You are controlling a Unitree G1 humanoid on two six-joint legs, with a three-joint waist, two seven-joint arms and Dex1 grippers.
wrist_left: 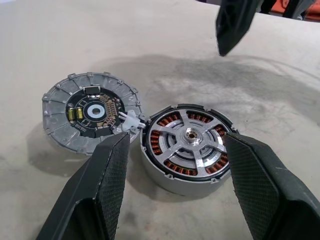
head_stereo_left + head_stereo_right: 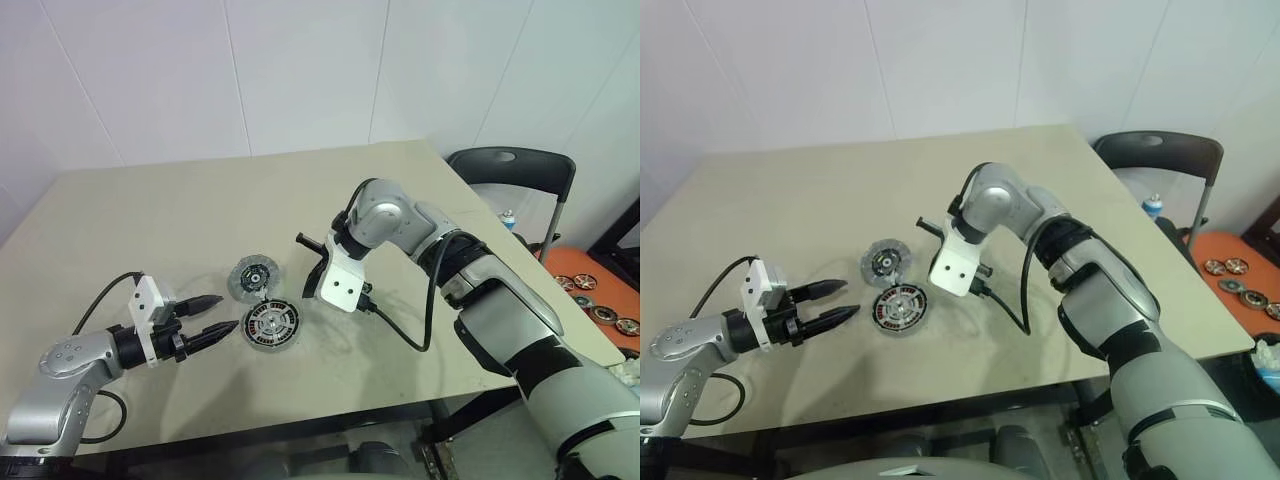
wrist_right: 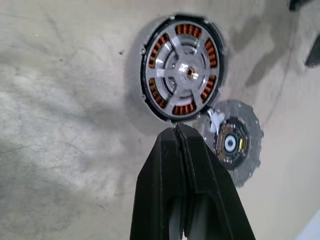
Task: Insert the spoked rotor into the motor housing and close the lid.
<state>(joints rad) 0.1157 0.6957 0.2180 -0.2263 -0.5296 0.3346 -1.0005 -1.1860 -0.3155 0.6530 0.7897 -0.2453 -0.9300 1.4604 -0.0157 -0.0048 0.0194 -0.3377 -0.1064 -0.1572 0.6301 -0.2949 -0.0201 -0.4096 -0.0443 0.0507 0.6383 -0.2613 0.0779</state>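
Note:
The motor housing (image 1: 165,177) lies flat on the table near its front. The spoked rotor (image 1: 190,134) sits inside it, its spokes crossing the copper windings. The lid (image 1: 90,112) lies just beyond, inner face up, with a white connector touching the housing's rim. My left gripper (image 2: 222,312) is open, level with the table, its tips just left of the housing and holding nothing. My right gripper (image 3: 178,131) is shut and empty. It points steeply down and hangs above the table, right of the housing and the lid.
The tan table (image 2: 150,210) has bare room behind and to the left. A black cable (image 2: 400,335) hangs from my right wrist over the table. Off the right edge stand a black chair (image 2: 512,165) and an orange tray (image 2: 595,295) of discs.

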